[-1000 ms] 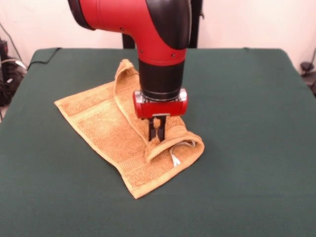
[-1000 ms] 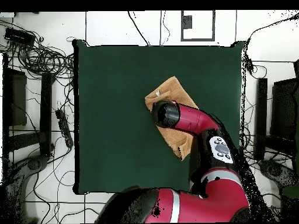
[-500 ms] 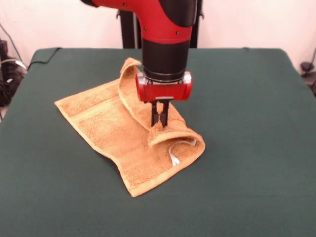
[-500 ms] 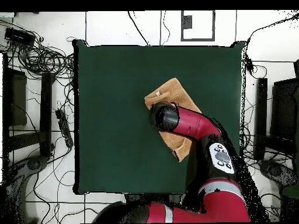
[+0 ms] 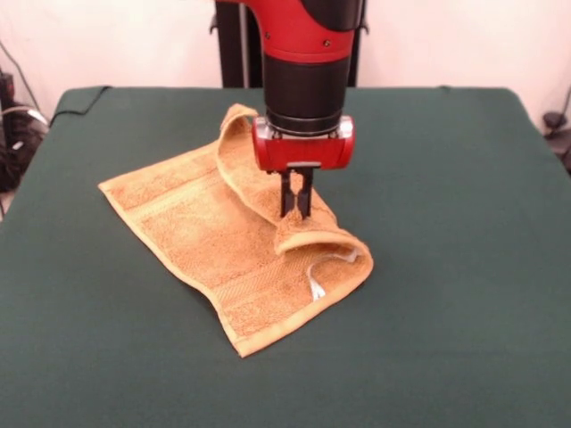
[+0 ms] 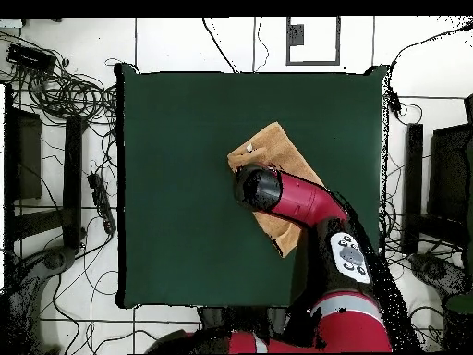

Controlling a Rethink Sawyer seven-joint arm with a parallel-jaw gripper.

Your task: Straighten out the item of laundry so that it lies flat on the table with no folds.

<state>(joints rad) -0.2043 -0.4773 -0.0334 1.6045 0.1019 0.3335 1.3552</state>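
Note:
The orange-tan terry towel (image 5: 201, 236) lies on the dark green table (image 5: 446, 267), its right side folded over onto itself in a raised loop. A white label (image 5: 315, 287) shows under the fold at the right edge. My gripper (image 5: 295, 214) hangs from the red and black arm, shut on the folded towel edge and holding it slightly lifted. In the overhead view the arm covers the middle of the towel (image 6: 277, 148); the gripper itself is hidden there.
The table (image 6: 185, 185) is far bigger than the towel. Cables and equipment lie on the floor around the table (image 6: 65, 92). The robot's pedestal column stands behind the table's far edge (image 5: 234, 45).
My gripper has moved up and toward the table's far side, right in the front view, pulling the pinched towel fold with it. The fold has risen and shifted.

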